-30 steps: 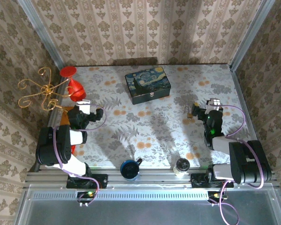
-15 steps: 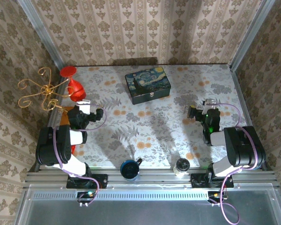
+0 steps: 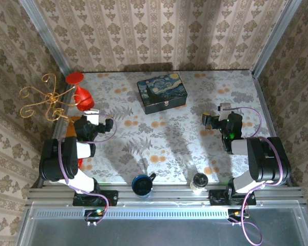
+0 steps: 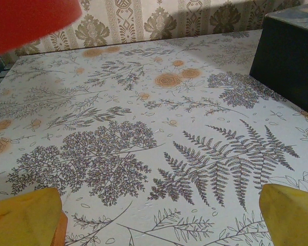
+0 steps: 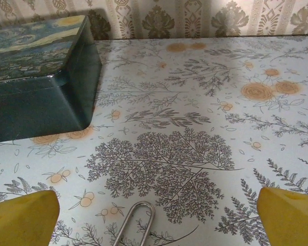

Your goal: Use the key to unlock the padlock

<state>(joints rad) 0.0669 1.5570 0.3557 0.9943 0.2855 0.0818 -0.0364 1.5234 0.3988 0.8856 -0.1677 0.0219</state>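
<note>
The padlock [image 5: 137, 221] is spotted by its silvery shackle at the bottom edge of the right wrist view, lying on the fern-and-flower printed table [image 5: 195, 102]. It's framed by the right gripper [image 5: 155, 218], whose yellow fingers are spread wide, nothing gripped. The dark blue painted box [image 5: 36, 77] is parked upper left there. The left gripper [image 4: 156, 218] is spread wide too. Striped damask wallpaper [image 3: 159, 31] is wrapped round the table's sides.
</note>
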